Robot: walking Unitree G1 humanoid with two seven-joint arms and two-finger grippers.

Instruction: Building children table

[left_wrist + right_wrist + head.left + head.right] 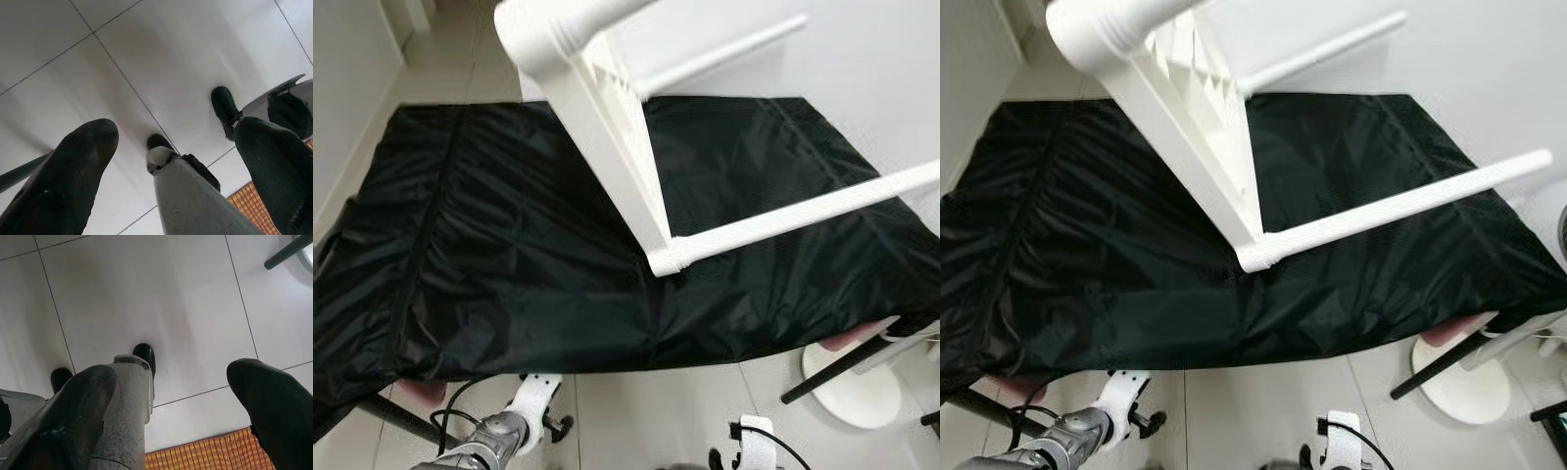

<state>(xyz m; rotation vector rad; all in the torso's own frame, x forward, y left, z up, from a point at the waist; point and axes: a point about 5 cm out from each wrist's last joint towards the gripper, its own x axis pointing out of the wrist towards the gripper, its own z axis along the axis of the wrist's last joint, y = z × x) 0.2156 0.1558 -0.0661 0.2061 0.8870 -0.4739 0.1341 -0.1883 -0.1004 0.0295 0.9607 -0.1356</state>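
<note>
White children table (607,127) lay tipped on black sheet (460,245), left gripper (171,147) and right gripper (171,391) both released, hanging over floor tiles (146,293)

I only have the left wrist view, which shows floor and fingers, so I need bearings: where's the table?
Observer: The table is just ahead, tipped up on a black cloth, with one corner resting on it.
Operator: Any legs fitted?
Observer: Yes. One leg sticks out from that corner towards the robot's right, above the cloth.
Operator: And the right gripper?
Observer: The right gripper hangs low, open and holding nothing, pointing at the floor tiles.
</note>
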